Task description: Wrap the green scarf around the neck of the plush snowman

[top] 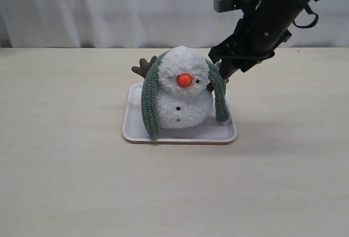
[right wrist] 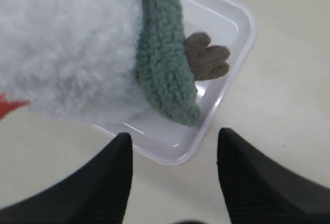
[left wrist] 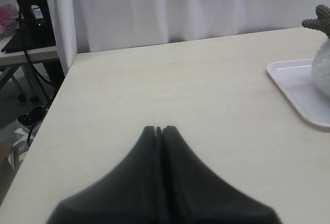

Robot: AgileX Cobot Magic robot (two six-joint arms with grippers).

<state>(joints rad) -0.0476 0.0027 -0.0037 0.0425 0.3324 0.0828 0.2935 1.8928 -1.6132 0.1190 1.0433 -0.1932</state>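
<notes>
Where the plush snowman [top: 182, 98] sits at the centre of the exterior frame, the green scarf [top: 150, 103] is draped over it from behind the head, with one end hanging down each side. The end on the left of the frame is the longer and reaches the tray [top: 180, 137] floor at the front of the body; the end on the right stops just above the tray's right rim. The front of the snowman's neck [top: 183, 89] is uncovered, no scarf crossing beneath the orange nose [top: 184, 80]. The snowman stands upright on the white tray, facing the camera, with a brown twig arm [top: 144, 66] projecting at upper left behind the scarf. The right claw [right wrist: 172, 139] hangs just beside the right-hand scarf end, at the upper right of the snowman in the exterior frame; its fingers stand well apart with nothing between them, and the wrist view shows the scarf end, a second twig arm and a tray corner beyond them. The left claw [left wrist: 159, 129] does not appear in the exterior frame; its own view shows the fingers pressed together, holding nothing, above the bare pale surface [top: 65, 182] and well apart from the tray. A white curtain [top: 109, 7] spans the top of the exterior frame.
</notes>
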